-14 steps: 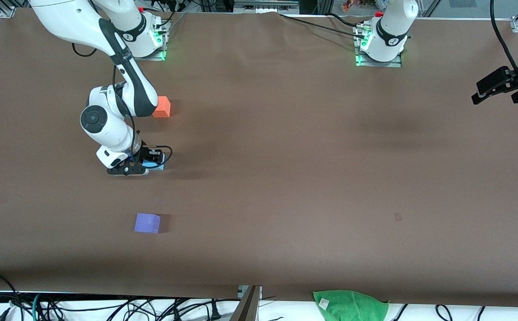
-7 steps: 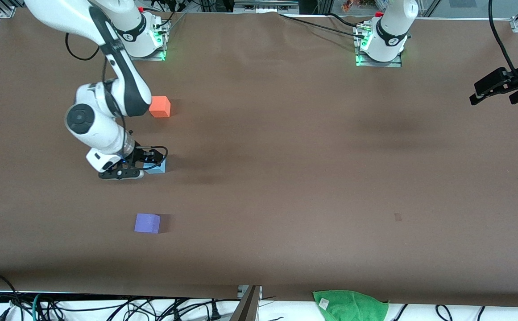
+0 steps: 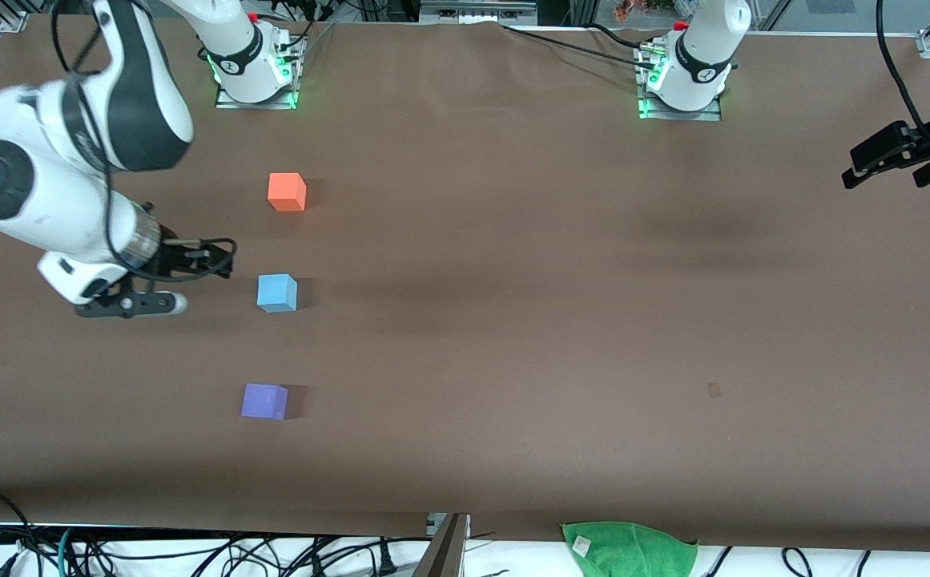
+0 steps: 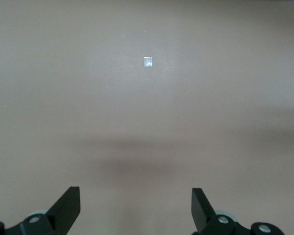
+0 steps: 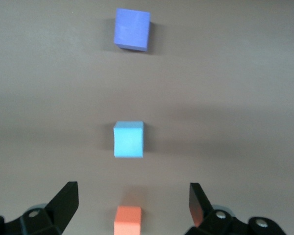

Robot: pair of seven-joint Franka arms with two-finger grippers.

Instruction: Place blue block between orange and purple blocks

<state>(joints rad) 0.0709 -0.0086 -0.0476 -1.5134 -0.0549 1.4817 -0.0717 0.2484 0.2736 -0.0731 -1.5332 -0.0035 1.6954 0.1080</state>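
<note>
The blue block point(image 3: 276, 292) point(image 5: 129, 139), a plain matte sky-blue cube with no writing, sits on the table point(image 3: 513, 320) between the orange block point(image 3: 287, 192) point(image 5: 128, 221) and the purple block point(image 3: 264, 401) point(image 5: 132, 29), apart from both. The right gripper point(image 3: 192, 264) point(image 5: 132, 208) hangs spread wide and empty over the table's right-arm end. The left gripper point(image 3: 885, 164) point(image 4: 135, 210) waits, wide too, over the left-arm end.

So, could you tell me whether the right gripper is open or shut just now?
Open. The right gripper shows its two fingers spread wide with nothing between them, and the blue block sits free on the table.
</note>
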